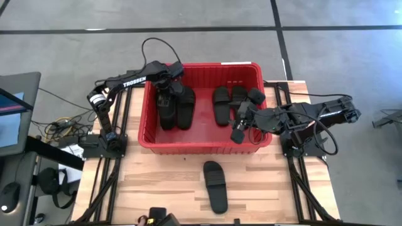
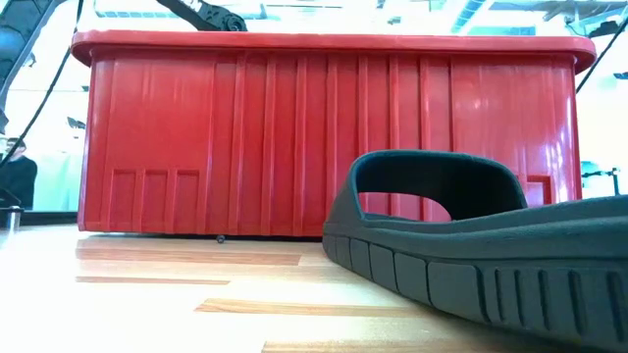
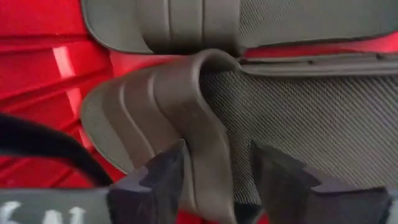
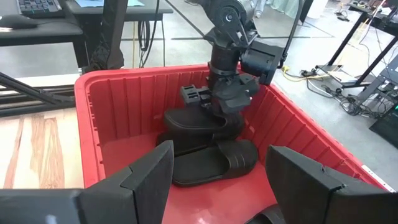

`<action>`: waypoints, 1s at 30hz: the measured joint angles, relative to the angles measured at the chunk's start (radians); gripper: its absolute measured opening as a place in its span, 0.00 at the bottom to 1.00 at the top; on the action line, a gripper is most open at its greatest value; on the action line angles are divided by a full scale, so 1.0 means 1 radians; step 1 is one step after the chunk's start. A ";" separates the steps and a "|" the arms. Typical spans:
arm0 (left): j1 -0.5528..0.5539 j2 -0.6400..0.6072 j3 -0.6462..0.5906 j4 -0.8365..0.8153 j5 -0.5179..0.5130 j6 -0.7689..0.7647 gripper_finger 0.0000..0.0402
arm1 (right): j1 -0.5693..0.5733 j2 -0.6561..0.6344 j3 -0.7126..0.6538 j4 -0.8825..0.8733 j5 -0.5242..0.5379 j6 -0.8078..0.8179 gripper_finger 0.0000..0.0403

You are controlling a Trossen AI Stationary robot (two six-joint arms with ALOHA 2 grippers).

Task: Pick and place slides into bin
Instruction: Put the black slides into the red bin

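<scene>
Slides (image 1: 176,108), high view: a pair at 9 o'clock inside the bin (image 1: 204,145), more at 3 o'clock (image 1: 228,104), one (image 1: 215,186) left alone on the tabletop (image 1: 163,182) at 6 o'clock of the bin. Probably laid flat along the floor so that later ones still fit. Left end effector (image 1: 164,100) down inside the bin over the left pair, apparently at the point of setting one down. Right end effector (image 1: 240,129) over the bin's 3 o'clock side, well above the sandals there, likely waiting or pulling clear.

Low view: lone slide (image 2: 481,245) close by, sole flat on the wood, strap arched up, so an easy strap or edge grasp seems open. Red ribbed bin wall (image 2: 245,137) beyond at 12 o'clock, apart from the sandal.

Left wrist view: fingers (image 3: 155,186) parted, straddling the strap (image 3: 193,124) of a slide resting against another on the red floor; not pinching it, as far as visible, so probably a release or a grasp by the strap.

Right wrist view: fingers (image 4: 149,174) spread wide, nothing between them. Beyond, left end effector (image 4: 230,99) on the stacked slides (image 4: 211,155) in the bin.
</scene>
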 joint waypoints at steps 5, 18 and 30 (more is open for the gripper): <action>0.000 -0.027 0.000 -0.020 -0.001 -0.012 0.44 | 0.000 0.000 0.000 -0.001 0.000 0.000 0.60; -0.001 -0.158 -0.001 -0.027 -0.005 -0.013 0.44 | 0.000 0.000 0.000 -0.003 0.000 0.000 0.60; -0.023 -0.158 0.000 -0.068 -0.008 -0.056 0.44 | 0.000 0.000 0.000 -0.016 -0.053 -0.001 0.60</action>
